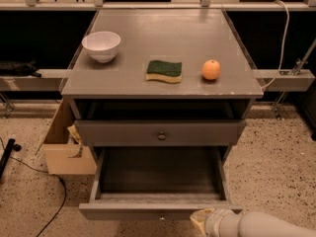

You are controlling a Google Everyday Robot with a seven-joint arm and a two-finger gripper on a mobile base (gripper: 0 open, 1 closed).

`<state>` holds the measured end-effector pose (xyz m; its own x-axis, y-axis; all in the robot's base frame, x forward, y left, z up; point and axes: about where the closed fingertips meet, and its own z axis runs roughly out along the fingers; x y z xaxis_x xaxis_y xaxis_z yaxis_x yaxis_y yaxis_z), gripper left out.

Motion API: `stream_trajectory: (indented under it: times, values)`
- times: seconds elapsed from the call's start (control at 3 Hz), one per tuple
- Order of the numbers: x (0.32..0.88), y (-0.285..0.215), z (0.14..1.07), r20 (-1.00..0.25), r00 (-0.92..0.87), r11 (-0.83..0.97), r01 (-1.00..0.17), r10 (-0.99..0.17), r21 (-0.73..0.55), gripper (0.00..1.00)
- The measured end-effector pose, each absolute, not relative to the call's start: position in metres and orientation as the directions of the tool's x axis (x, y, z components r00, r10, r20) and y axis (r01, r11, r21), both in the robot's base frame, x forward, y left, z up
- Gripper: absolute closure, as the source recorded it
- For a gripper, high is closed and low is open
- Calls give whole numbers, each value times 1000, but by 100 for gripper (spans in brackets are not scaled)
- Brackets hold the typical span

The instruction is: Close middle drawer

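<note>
In the camera view, the middle drawer [133, 212] stood pulled well out of the grey cabinet [237, 132], its box open beneath the knobbed upper drawer [123, 132]. The gripper [199, 221] sat low, just beside the right part of the drawer's front; how far open it was could not be told. A bowl [101, 45], a sponge [164, 70] and an orange [211, 69] lay on the worktop [163, 28].

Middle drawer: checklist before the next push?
1. State of middle drawer: not ok, pulled far out, needs closing.
2. Obstruction in its box: ok, none visible.
3. Position of end effector: ok, at the front's right end, bottom of view.
4. Contact with the front: cannot tell.
5. bowl, sponge and orange sit back from the top's front edge: ok.
</note>
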<state>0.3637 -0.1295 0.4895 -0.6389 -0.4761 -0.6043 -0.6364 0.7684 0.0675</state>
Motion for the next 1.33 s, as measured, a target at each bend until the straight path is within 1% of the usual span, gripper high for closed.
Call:
stream_trajectory:
  times: [0.33,0.67,1.0,1.33]
  values:
    - [353,-117,482,-574,-681,796,-600,-455,82,100]
    - [345,-113,474,-545,-711,830,-555,-444,48,100]
    - [347,-117,473,-547,-711,836,-547,-442,37,100]
    - [337,-100,462,-523,-712,817,-574,-469,49,100]
